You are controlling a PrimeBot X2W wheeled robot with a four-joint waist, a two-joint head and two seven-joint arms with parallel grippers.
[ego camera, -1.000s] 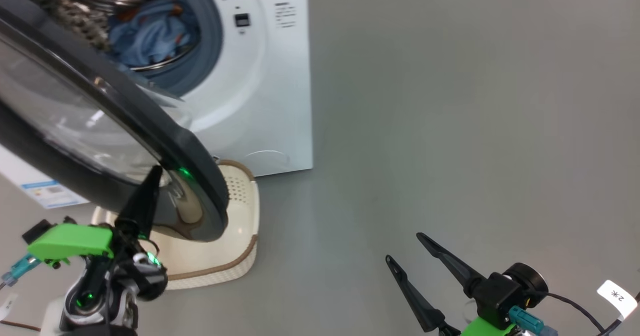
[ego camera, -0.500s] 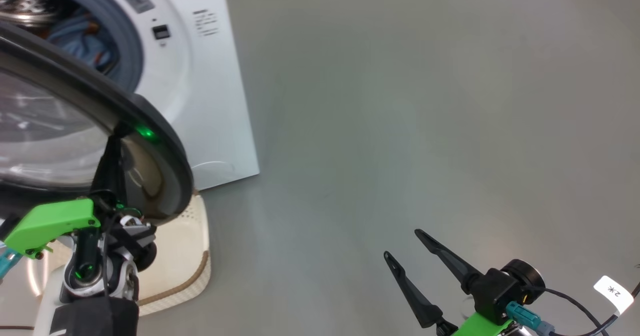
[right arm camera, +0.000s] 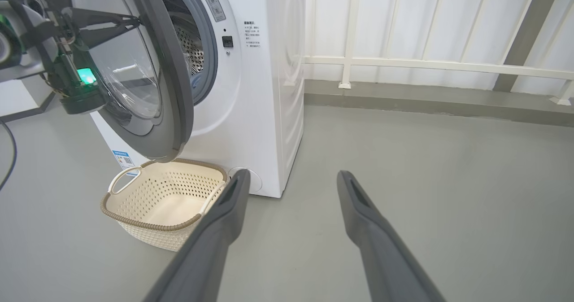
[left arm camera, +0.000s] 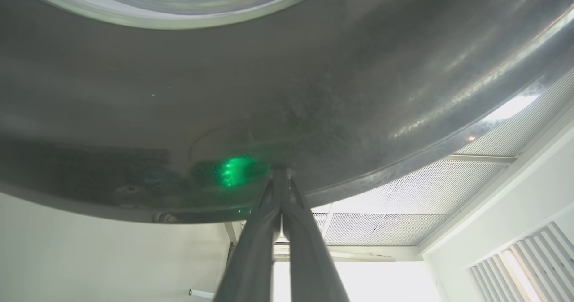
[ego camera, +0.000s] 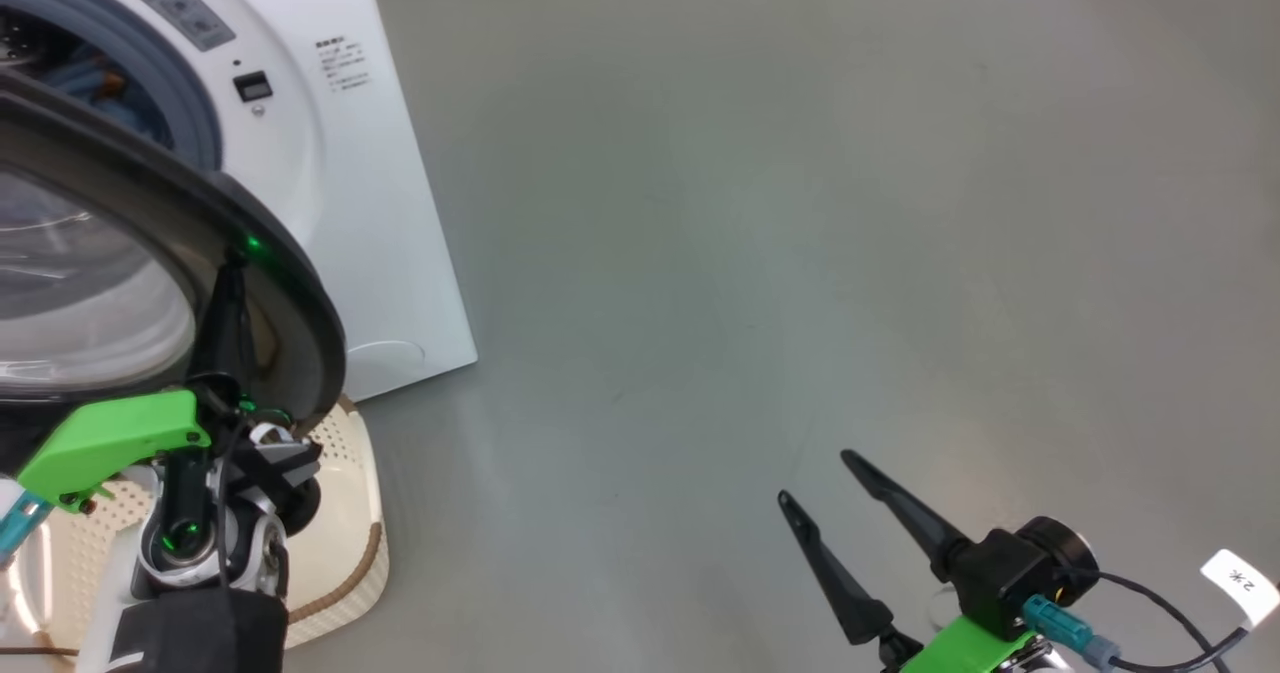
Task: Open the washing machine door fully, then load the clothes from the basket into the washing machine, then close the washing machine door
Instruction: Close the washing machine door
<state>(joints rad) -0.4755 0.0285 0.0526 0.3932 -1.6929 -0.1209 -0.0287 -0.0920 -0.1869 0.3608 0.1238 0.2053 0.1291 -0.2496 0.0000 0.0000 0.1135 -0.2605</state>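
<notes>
Pressing its tips against the glossy black rim of the washing machine door (ego camera: pixel 295 298), the left pincer (left arm camera: pixel 280 178) has its two dark fingers shut together with nothing between them. A green glow reflects off the rim just beside the contact point. The door stands swung partway out from the washing machine (ego camera: pixel 385 233), and its clear glass bowl lies to the left of the pincer in the head view. Behind the door, inside the grey gasket, the clothes (ego camera: pixel 75 81) show as a patch of light blue fabric with a touch of orange, lying in the drum. The door's rim stands between the left pincer and that opening.

Below the door's lower edge the basket (right arm camera: pixel 148 225) sits on the grey floor (ego camera: pixel 800 203), close against the washer's front. Its brown rim and one white handle face the right wrist camera, and the left arm's wrist partly covers it in the head view. A small blue label sticker (right arm camera: pixel 122 157) shows on the washer's front, just behind the basket.

Further right, open floor stretches away from the machine's corner, and a white railing (right arm camera: pixel 403 64) runs along the wall behind. The right pincer (ego camera: pixel 815 476) hangs low over that floor, well apart from washer and basket, its fingers spread wide and holding nothing.
</notes>
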